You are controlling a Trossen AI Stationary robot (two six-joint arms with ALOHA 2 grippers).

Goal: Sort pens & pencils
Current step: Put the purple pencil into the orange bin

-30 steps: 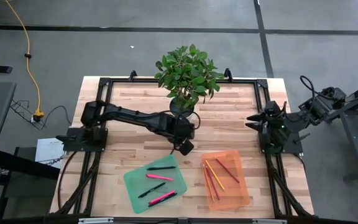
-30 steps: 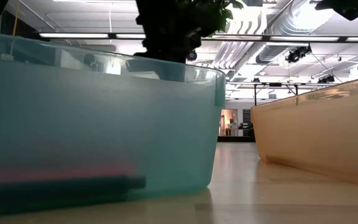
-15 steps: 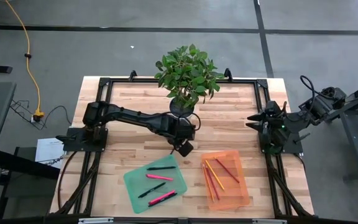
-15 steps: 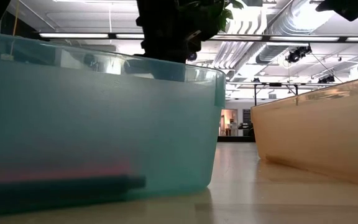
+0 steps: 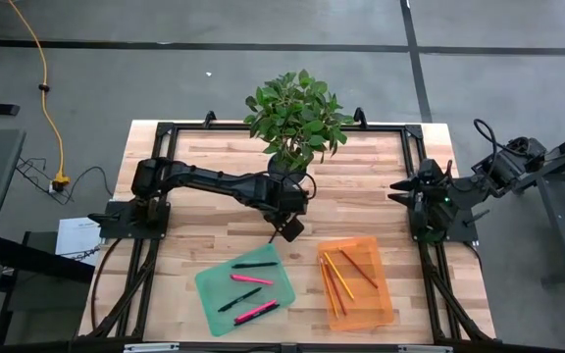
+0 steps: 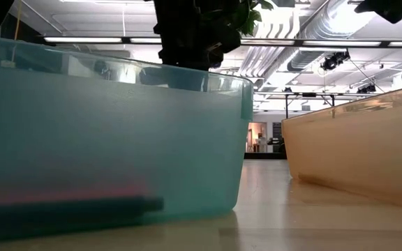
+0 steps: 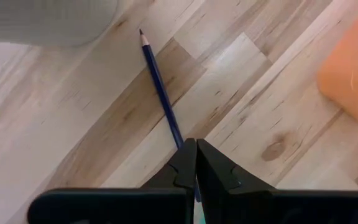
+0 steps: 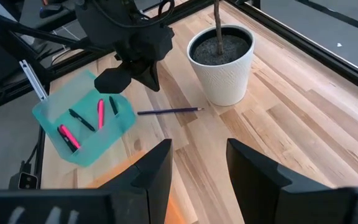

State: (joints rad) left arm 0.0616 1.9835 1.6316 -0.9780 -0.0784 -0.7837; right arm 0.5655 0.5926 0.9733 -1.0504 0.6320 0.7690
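A blue pencil (image 7: pixel 160 87) lies flat on the wooden table, its point near the white plant pot (image 8: pixel 221 62); the right wrist view shows the whole pencil (image 8: pixel 169 111). My left gripper (image 7: pixel 196 155) hangs shut well above the pencil, pointing steeply down, and hides the pencil's point in the high view. Several pink and black pens (image 5: pixel 248 291) lie in the green tray (image 5: pixel 209 286). Red, orange and yellow pencils (image 5: pixel 341 275) lie in the orange tray (image 5: pixel 381 294). My right gripper (image 8: pixel 197 168) waits open, high at the table's right edge.
A potted plant (image 5: pixel 297 113) stands at the table's far middle, close behind my left gripper (image 5: pixel 287 227). The two trays sit side by side near the front edge, with bare wood between them and the pot. Black frame rails (image 5: pixel 263 127) border the table.
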